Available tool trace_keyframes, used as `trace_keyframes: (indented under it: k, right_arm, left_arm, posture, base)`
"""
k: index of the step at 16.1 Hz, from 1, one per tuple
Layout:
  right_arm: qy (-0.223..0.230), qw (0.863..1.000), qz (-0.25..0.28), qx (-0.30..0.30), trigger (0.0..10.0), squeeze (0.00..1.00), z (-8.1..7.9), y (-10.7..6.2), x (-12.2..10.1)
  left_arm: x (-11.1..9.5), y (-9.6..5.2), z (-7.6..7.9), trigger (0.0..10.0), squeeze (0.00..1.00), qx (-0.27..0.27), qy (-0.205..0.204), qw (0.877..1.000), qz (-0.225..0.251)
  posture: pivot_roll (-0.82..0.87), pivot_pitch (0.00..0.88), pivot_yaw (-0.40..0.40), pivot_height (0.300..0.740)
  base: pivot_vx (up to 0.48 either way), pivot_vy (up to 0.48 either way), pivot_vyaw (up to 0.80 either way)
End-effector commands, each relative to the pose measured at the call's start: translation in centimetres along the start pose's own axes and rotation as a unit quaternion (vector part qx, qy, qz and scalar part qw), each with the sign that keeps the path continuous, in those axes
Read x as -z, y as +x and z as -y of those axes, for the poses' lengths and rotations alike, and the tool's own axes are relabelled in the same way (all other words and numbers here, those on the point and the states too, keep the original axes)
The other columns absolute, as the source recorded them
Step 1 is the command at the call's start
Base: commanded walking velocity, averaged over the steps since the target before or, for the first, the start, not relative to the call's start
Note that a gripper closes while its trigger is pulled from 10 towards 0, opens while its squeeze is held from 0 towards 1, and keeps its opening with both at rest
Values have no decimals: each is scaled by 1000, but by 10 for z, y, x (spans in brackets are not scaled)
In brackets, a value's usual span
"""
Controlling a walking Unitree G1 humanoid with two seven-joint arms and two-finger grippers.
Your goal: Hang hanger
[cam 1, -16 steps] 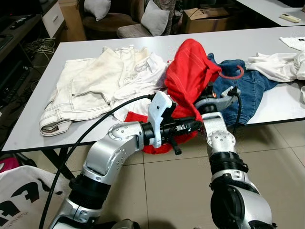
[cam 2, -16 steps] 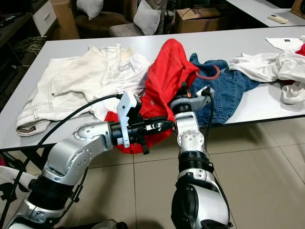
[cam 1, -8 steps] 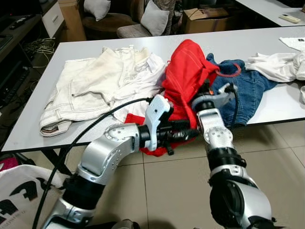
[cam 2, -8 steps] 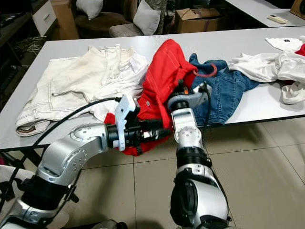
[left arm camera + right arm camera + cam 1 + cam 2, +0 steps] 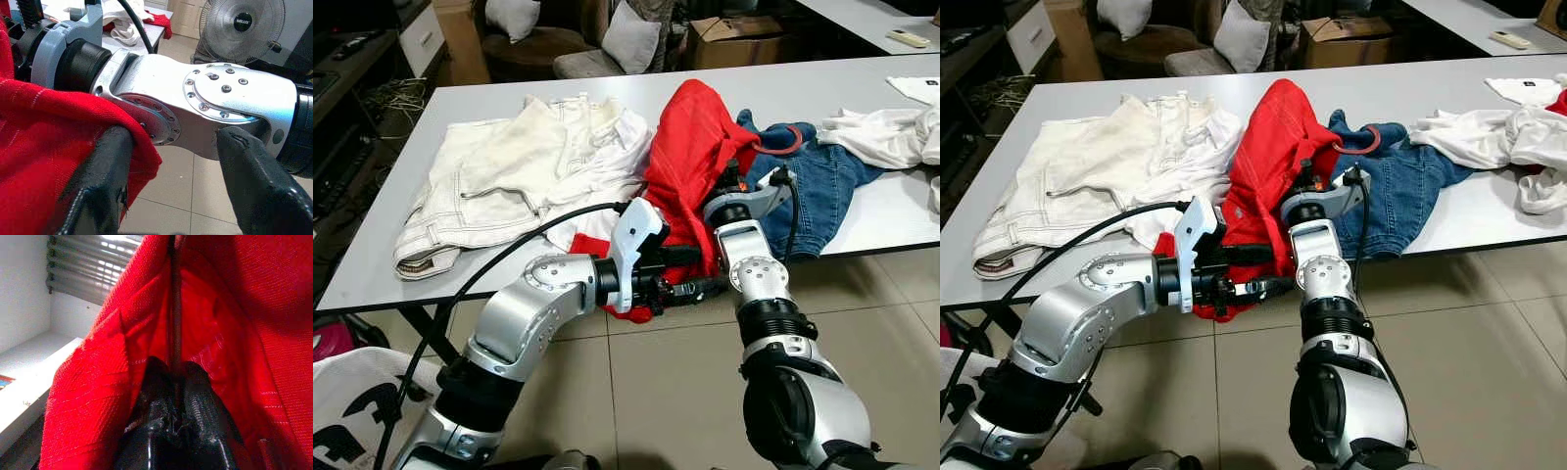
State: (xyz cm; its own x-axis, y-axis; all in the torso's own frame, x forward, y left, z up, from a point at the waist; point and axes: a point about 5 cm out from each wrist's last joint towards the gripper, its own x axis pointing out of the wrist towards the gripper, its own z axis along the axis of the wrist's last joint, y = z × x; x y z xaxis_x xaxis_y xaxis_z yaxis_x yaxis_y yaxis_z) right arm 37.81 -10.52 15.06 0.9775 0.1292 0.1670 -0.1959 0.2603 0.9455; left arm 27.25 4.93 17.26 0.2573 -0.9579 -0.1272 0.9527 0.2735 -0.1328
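Draping off the front edge of the tabletop (image 5: pixel 391 279), the red garment (image 5: pixel 690 157) lies between cream trousers (image 5: pixel 499 176) and blue jeans (image 5: pixel 822 181). Right hand (image 5: pixel 176 377) sits inside the red folds, fingers pressed together on a thin dark hanger rod (image 5: pixel 174 308). Left hand (image 5: pixel 171 186) is spread wide below the edge, one finger (image 5: pixel 105 171) touching the red hem

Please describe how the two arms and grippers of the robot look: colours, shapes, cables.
Both arms are silver, with rounded joint housings and black collars. The left gripper has a white wrist block and long black jaws; a black cable runs along its arm. The right gripper has black ribbed jaws and a looped black cable.
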Motion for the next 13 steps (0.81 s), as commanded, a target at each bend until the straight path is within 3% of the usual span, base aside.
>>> trace_keyframes:
  k: [1,10,11,13]
  right_arm:
    - [10,1000,-15,-20,10000,0,-15,7,12]
    - [3,1000,-17,-18,10000,0,-15,7,12]
    - [-22,999,-5,-26,10000,0,-7,-1,-8]
    - [-27,999,-4,-27,10000,0,-4,-3,-11]
  left_arm:
    - [-1,0,3,10000,1000,6,10,1000,-2]
    - [0,-1,3,10000,1000,10,17,1000,-10]
    - [14,-26,-29,10000,1000,-76,78,992,-62]
    - [17,-30,-31,10000,1000,-79,80,992,-63]
  posture:
    - [-50,0,46,740]
    - [-50,0,46,740]
    - [-94,0,60,740]
    - [-107,0,72,740]
  base:
    - [0,0,0]
    - [0,0,0]
    - [0,0,0]
    - [0,0,0]
